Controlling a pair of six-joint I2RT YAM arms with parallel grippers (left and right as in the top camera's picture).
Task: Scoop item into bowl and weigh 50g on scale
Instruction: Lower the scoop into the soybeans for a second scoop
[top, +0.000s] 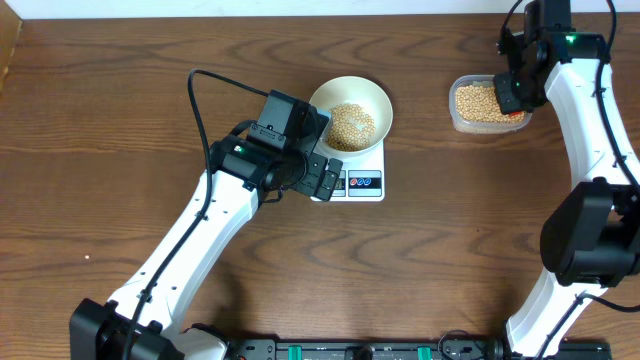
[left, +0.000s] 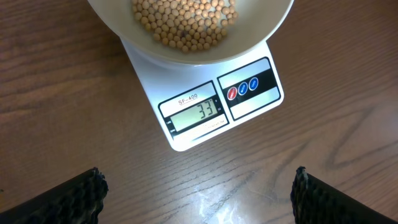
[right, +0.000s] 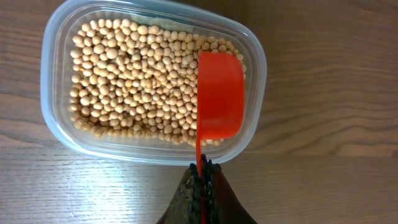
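The white bowl (top: 350, 82) stands on the white scale (top: 366, 184) and holds a pile of tan beans (top: 351, 125). In the left wrist view the scale (left: 252, 106) reads 33 under the bowl (left: 264, 31) of beans (left: 186, 22). My left gripper (top: 326, 180) is open and empty, well above the table beside the scale's display (left: 198, 180). My right gripper (right: 203, 168) is shut on the thin handle of a red scoop (right: 219, 93). The scoop looks empty and lies over the right end of the beans (right: 130, 81) in the clear tub (right: 55, 81).
The clear tub (top: 455, 108) sits at the back right, about a hand's width right of the bowl. My right arm (top: 590, 150) runs down the table's right side. A black cable (top: 200, 100) loops from my left arm. A black rail (top: 350, 350) lines the front edge.
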